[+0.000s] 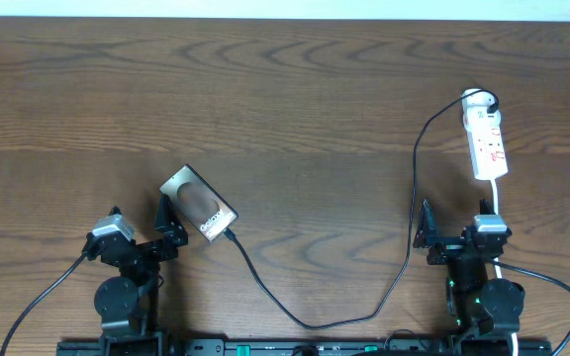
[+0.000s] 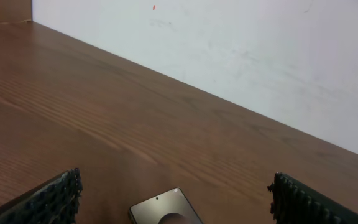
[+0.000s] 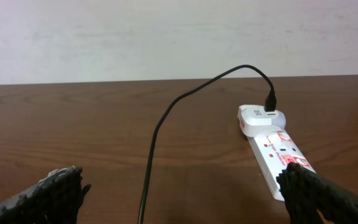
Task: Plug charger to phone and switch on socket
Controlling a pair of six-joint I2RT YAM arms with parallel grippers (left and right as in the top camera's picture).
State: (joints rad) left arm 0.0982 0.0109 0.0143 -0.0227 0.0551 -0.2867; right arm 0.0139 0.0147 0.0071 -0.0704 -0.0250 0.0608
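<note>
Black charger [image 1: 413,188] running from socket [image 1: 487,138] upper right to phone [image 1: 199,205] lower left; left gripper [image 2: 176,190], right gripper [image 3: 182,186] jaws sitting apart.

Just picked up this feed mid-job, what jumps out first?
The black charger cable stands out, running from the adapter on the white power strip at the right rear, looping toward the front edge and up to the phone at left centre. The left gripper and right gripper are both open, holding nothing.
</note>
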